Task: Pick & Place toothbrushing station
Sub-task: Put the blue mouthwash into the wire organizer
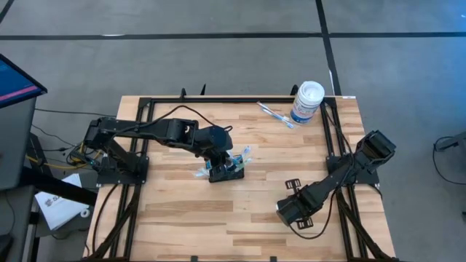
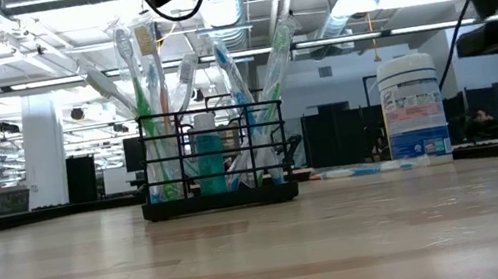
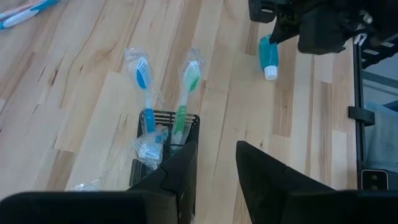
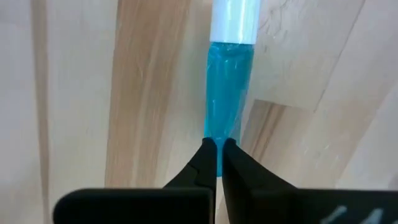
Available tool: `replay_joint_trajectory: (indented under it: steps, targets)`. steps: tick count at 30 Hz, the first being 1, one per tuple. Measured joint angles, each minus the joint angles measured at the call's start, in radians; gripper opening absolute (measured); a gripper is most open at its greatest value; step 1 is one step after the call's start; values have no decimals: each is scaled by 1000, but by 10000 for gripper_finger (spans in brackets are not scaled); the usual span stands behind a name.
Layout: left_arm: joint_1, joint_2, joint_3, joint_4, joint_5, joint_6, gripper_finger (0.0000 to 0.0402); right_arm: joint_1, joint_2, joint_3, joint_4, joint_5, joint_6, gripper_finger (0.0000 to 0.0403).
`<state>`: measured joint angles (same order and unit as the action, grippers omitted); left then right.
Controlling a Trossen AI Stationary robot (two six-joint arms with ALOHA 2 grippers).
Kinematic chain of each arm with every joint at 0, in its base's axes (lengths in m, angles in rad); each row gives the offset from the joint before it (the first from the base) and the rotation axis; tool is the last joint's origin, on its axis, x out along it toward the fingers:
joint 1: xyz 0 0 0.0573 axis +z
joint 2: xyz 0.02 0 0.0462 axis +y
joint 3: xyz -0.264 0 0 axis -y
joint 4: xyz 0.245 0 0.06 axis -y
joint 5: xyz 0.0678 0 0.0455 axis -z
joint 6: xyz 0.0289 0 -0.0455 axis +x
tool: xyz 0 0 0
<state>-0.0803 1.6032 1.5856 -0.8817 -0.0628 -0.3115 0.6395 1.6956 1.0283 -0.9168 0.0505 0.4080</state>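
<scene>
The toothbrushing station (image 1: pixel 227 172), a small black wire holder (image 2: pixel 218 165), stands on its base at the table's middle, with several wrapped toothbrushes upright in it. My left gripper (image 3: pixel 214 168) hangs open well above it, touching nothing. Near the right front of the table, my right gripper (image 4: pixel 217 155) is shut on a blue tube (image 4: pixel 227 93) with a white cap (image 4: pixel 235 18). The left wrist view shows the tube (image 3: pixel 268 55) under the right arm. My right gripper pinches the blue tube's flat tail end (image 4: pixel 219 134) between its two fingertips, coming from above and pointing down. The tube stretches away from the fingers, its white cap at the far end. I cannot tell whether it is clear of the table.
A white round canister (image 1: pixel 307 102) stands at the table's far right corner, with a packaged toothbrush (image 1: pixel 275 114) lying beside it. Bits of clear wrapper (image 1: pixel 200 173) lie left of the holder. A black frame (image 1: pixel 145 102) runs round the table's edges.
</scene>
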Motion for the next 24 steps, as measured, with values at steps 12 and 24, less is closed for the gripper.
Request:
replay_joint_trajectory:
  steps: [12, 24]
  targets:
    - [0, 0, 0, 1, 0, 0, 108, -9, -170, 2, -22, 122, 1, 0]
    - [0, 0, 0, 10, 0, 0, 108, -83, -381, 3, -33, 220, -44, 0]
